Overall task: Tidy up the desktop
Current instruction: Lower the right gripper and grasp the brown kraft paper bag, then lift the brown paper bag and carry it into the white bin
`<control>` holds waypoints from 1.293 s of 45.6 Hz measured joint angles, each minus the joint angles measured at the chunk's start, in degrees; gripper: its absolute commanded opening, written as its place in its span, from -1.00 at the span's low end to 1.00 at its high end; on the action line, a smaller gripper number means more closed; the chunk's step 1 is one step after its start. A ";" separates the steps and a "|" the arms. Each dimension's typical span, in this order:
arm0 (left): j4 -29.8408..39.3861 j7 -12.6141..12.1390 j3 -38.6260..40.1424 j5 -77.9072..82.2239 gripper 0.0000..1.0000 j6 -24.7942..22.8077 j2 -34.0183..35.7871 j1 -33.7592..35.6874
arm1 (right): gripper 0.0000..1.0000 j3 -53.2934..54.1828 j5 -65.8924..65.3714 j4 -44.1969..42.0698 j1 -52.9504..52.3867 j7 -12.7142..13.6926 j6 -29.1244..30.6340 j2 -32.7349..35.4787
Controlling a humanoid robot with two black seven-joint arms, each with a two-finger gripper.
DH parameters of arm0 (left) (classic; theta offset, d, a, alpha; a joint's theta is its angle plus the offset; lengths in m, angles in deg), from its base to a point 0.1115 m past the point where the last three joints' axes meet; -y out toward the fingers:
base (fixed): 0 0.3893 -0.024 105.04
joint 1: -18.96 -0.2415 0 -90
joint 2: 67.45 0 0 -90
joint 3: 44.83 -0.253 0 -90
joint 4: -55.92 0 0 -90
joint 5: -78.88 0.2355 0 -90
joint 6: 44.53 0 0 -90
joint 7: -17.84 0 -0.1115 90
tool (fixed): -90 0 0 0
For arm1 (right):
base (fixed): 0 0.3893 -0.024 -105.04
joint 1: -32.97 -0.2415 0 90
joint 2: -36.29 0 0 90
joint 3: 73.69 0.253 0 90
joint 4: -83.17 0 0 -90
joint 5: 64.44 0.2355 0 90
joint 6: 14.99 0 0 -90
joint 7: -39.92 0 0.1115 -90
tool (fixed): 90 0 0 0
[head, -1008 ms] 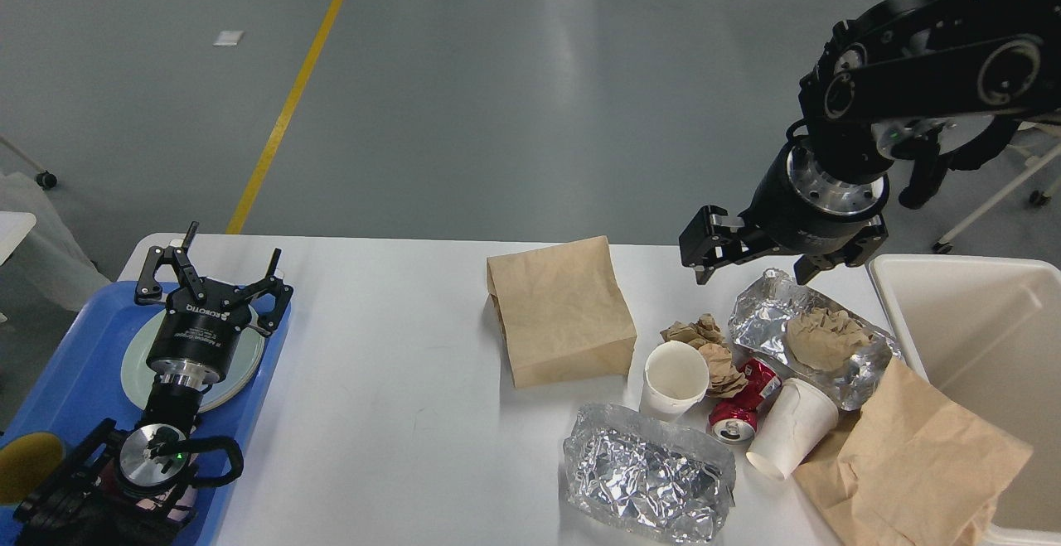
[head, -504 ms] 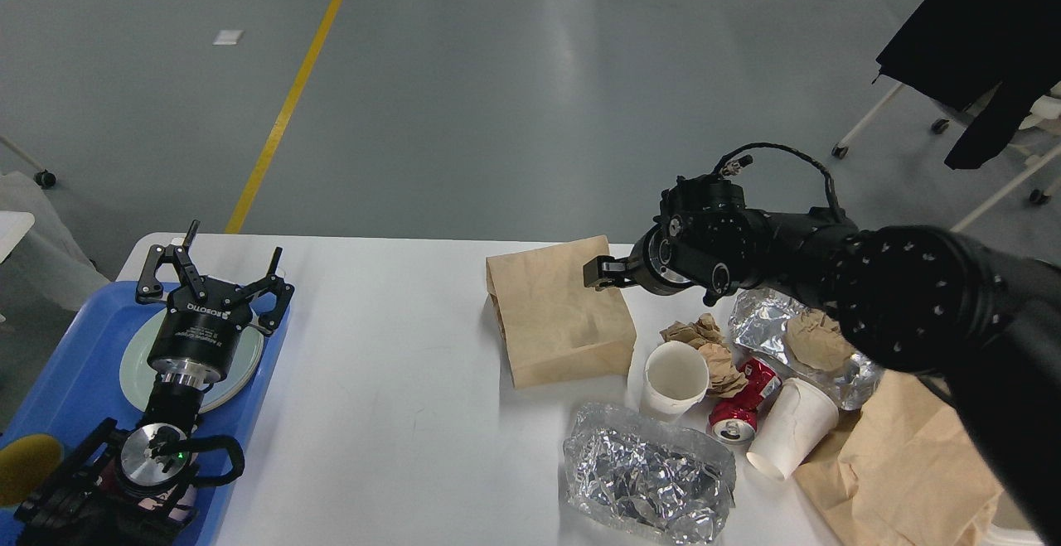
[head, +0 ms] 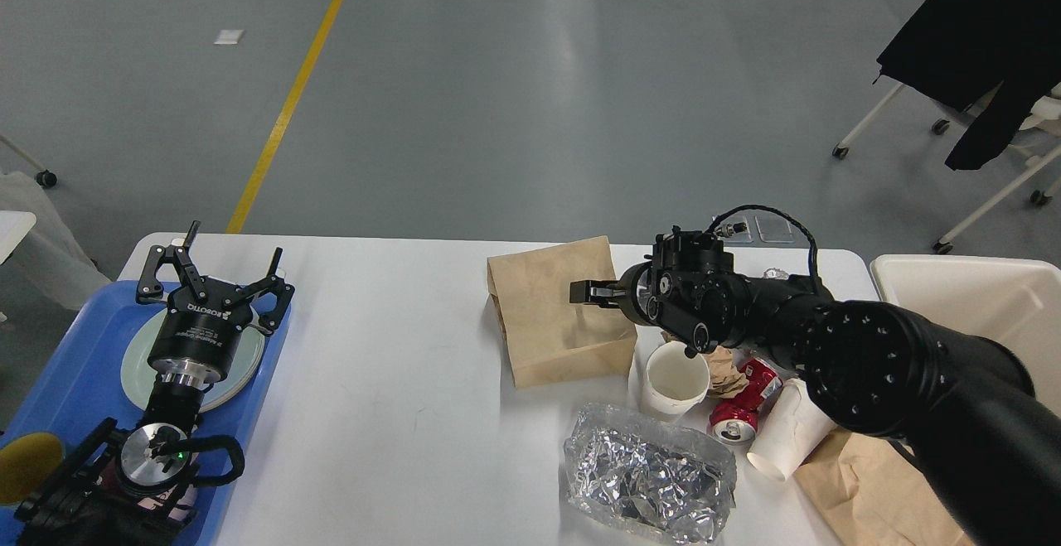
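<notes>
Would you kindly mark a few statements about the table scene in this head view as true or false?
1. The right claw is over the brown paper bag. True.
2. The red can stands upright. False: it lies on its side between two paper cups.
3. The left claw is open above the blue tray. True.
4. The crumpled foil container sits inside the cream bin. False: it rests on the desktop, near the front edge.
5. The upright white cup holds crumpled paper. False: it looks empty.
</notes>
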 measured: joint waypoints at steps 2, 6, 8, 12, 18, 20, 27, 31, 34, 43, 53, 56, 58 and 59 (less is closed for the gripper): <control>0.00 0.00 0.00 0.00 0.93 0.00 0.00 0.00 | 1.00 0.04 -0.11 0.17 0.32 0.00 -0.35 0.00; 0.00 0.00 0.01 0.00 0.93 0.00 0.00 -0.02 | 1.00 0.14 -0.17 0.35 0.68 -0.01 -1.01 0.03; 0.00 0.00 0.02 0.00 0.93 0.00 0.00 -0.02 | 1.00 0.16 -0.19 0.45 0.75 -0.01 -1.52 0.03; 0.00 0.00 0.02 0.01 0.93 0.00 0.00 -0.02 | 0.93 0.20 -0.19 0.64 0.83 -0.01 -1.85 0.04; 0.00 0.00 0.03 0.03 0.93 0.00 0.00 -0.02 | 0.63 0.24 -0.22 1.22 0.86 -0.01 -2.02 0.04; 0.00 0.00 0.03 0.03 0.93 0.00 0.00 -0.02 | 0.53 0.25 -0.25 1.41 0.88 -0.01 -2.06 0.04; 0.00 0.00 0.04 0.03 0.93 0.00 0.01 0.01 | 0.06 0.25 -0.35 1.80 1.20 -0.01 -2.15 0.04; 0.00 0.00 0.04 0.03 0.93 0.00 0.01 0.02 | -0.32 0.25 -1.40 2.08 1.34 -0.01 -2.13 0.04; 0.00 0.00 0.04 0.03 0.93 0.00 0.01 0.02 | -0.53 0.25 -2.88 2.66 1.38 -0.01 -2.09 0.04; 0.00 0.00 0.04 0.03 0.93 0.00 0.01 0.02 | -1.00 0.25 -6.04 4.13 1.41 -0.01 -2.17 0.04; -0.01 0.00 0.04 -0.01 0.93 0.00 0.01 0.02 | -1.00 0.36 -6.16 4.60 1.41 0.66 -1.96 0.04; -0.01 0.00 0.03 -0.01 0.93 0.00 0.01 0.02 | -1.00 0.50 -6.12 4.77 1.41 0.74 -1.84 0.00; -0.01 0.00 0.03 -0.01 0.93 0.00 0.01 0.02 | -1.00 0.61 -6.09 4.86 1.40 0.76 -1.87 -0.03; -0.01 0.00 0.03 0.00 0.93 0.00 0.01 0.02 | -1.00 0.75 -6.07 4.89 1.39 0.77 -1.91 -0.03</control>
